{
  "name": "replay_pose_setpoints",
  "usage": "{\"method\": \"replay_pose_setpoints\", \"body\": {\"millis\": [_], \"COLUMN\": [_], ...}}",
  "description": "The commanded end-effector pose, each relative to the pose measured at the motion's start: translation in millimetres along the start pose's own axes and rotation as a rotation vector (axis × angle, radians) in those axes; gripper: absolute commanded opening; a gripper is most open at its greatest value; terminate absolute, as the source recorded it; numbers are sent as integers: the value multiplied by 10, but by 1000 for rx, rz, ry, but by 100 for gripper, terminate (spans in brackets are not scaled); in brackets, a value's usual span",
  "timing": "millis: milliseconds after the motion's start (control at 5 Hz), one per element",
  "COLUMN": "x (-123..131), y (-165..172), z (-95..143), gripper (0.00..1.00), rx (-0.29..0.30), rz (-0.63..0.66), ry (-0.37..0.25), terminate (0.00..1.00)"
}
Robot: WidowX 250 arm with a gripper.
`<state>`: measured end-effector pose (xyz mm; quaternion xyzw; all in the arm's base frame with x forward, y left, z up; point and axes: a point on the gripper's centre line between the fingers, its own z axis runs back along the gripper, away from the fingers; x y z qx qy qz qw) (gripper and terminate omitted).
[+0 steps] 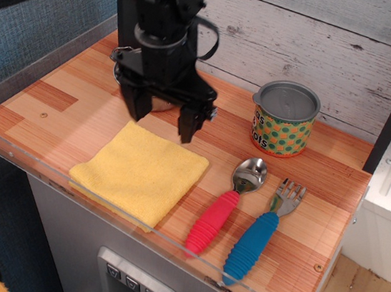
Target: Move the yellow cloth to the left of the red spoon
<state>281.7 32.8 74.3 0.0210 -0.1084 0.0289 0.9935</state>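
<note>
The yellow cloth (pixel 139 174) lies flat and folded on the wooden counter, near the front edge, just left of the red spoon (pixel 225 205). The spoon has a shiny metal bowl and a ribbed red-pink handle pointing toward the front. My black gripper (pixel 161 121) hangs above the cloth's back edge, lifted off it. Its two fingers (pixel 187 125) are spread apart and hold nothing.
A blue-handled fork (pixel 262 232) lies right of the spoon. A patterned tin can (pixel 282 119) stands behind them. A steel pan (pixel 125 73) is mostly hidden behind the arm at the back left. A clear acrylic rim (pixel 101 202) edges the counter.
</note>
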Motion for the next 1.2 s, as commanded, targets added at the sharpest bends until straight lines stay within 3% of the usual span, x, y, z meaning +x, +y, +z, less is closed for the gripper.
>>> {"method": "replay_pose_setpoints", "body": {"millis": [0,600,800,1000], "x": [-6,-256,-338,-338], "y": [-206,-753,-911,-911], "z": [259,415,459,459], "gripper": [100,100,100,100], "rx": [-27,-94,-127,-127], "rz": [-36,-197,-305,-305], "ry": [-51,-67,-68,-68], "terminate": [0,0,0,100]}}
